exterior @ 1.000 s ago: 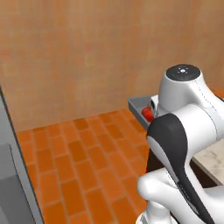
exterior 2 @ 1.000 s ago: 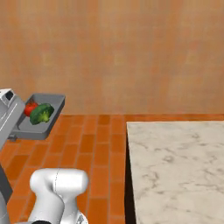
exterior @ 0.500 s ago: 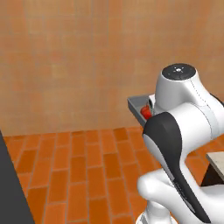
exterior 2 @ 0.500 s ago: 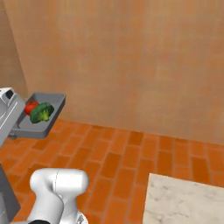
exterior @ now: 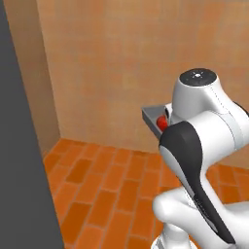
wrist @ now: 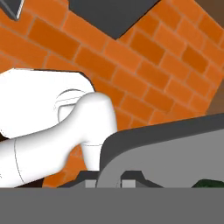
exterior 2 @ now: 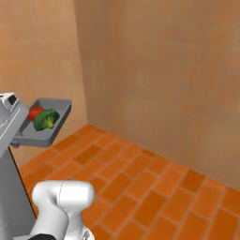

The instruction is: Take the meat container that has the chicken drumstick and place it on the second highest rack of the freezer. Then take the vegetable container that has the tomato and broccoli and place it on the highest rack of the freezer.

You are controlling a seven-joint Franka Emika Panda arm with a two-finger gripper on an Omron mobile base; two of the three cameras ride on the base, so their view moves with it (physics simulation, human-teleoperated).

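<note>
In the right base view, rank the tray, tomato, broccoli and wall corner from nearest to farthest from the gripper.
1. Tray: held in the gripper, far left.
2. Tomato and broccoli: side by side in the tray, too close to call.
3. Wall corner: behind the tray, farthest.

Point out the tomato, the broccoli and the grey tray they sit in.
tomato (exterior 2: 35,113): right base view, on its red top.
broccoli (exterior 2: 46,119): right base view, on its green lumpy middle.
grey tray (exterior 2: 63,111): right base view, on the bare right-hand rim wall.
</note>
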